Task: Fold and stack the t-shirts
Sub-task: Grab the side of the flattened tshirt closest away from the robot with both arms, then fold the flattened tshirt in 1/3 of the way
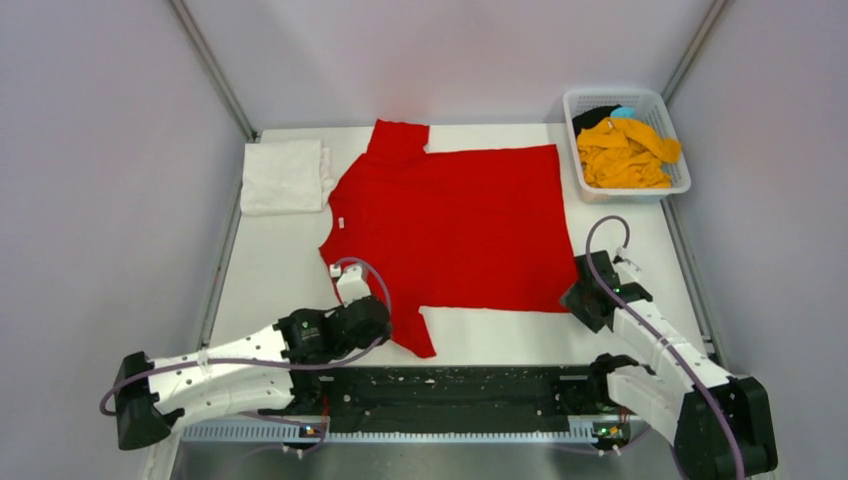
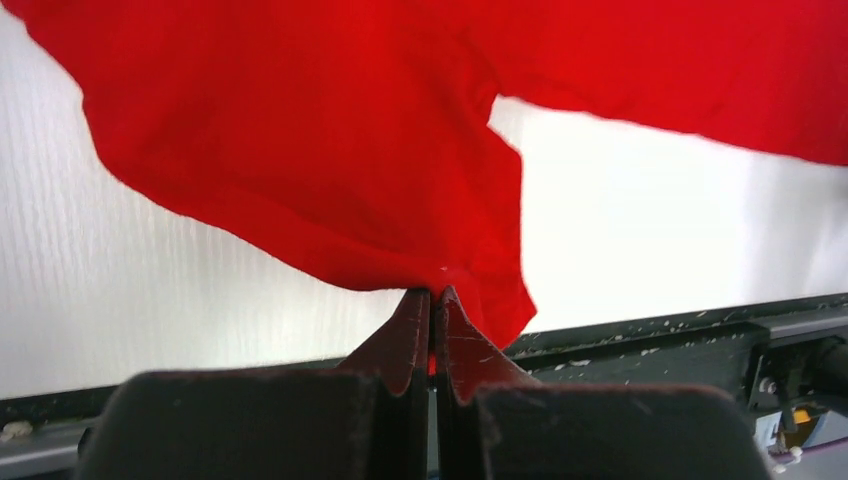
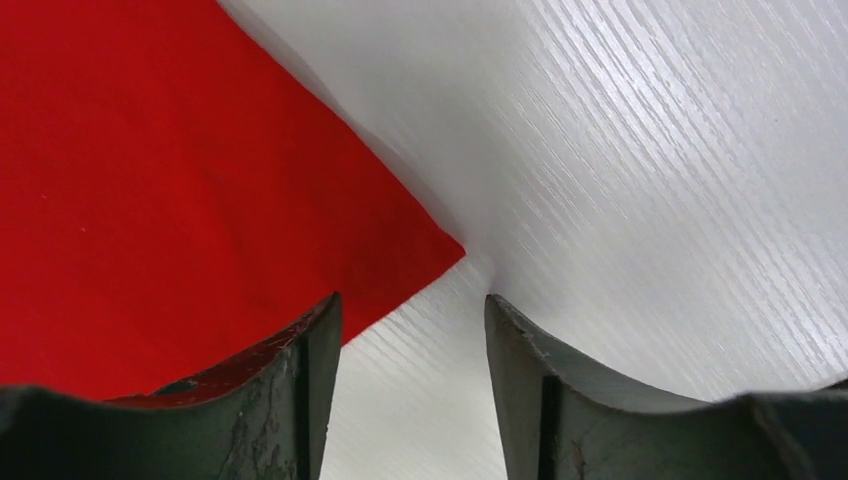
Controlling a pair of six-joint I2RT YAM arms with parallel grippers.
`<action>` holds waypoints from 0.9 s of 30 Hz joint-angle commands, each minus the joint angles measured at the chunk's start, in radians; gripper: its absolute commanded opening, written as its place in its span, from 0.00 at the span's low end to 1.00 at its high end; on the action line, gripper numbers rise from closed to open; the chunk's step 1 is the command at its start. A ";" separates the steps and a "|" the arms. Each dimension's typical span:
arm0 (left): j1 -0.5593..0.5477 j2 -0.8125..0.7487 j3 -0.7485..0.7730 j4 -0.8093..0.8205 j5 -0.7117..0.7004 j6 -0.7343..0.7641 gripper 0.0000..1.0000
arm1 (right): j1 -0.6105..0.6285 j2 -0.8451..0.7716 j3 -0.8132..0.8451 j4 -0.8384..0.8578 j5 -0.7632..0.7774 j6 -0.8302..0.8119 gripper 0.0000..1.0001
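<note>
Left fingers (image 2: pixel 405 335): I have them pinched tight on the near sleeve of the red shirt (image 1: pixel 450 225).
Right fingers (image 3: pixel 300 370): spread wide around its near hem corner, gripping nothing.
Red shirt: one, flat mid-counter (image 1: pixel 275 270); I judge it soft, light and limp, best taken at corners.
White shirt (image 1: pixel 283 176): one, folded, far left.
Basket (image 1: pixel 640 192): one, far right, holding one orange-yellow shirt (image 1: pixel 625 155) and one black shirt (image 1: pixel 595 116).

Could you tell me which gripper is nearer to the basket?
Right. The right gripper is open at the red shirt's near right corner, on the basket's side; the left gripper, shut on the shirt's opposite end, is farther off.
</note>
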 commanded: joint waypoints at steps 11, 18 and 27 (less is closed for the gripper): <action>0.162 0.011 0.060 0.140 0.026 0.167 0.00 | -0.003 0.116 0.021 0.152 0.038 -0.059 0.19; 0.248 0.016 0.077 0.181 0.079 0.231 0.00 | -0.003 0.163 0.080 0.154 0.023 -0.156 0.00; 0.378 0.108 0.179 0.261 0.149 0.368 0.00 | -0.002 0.239 0.284 0.077 -0.026 -0.267 0.00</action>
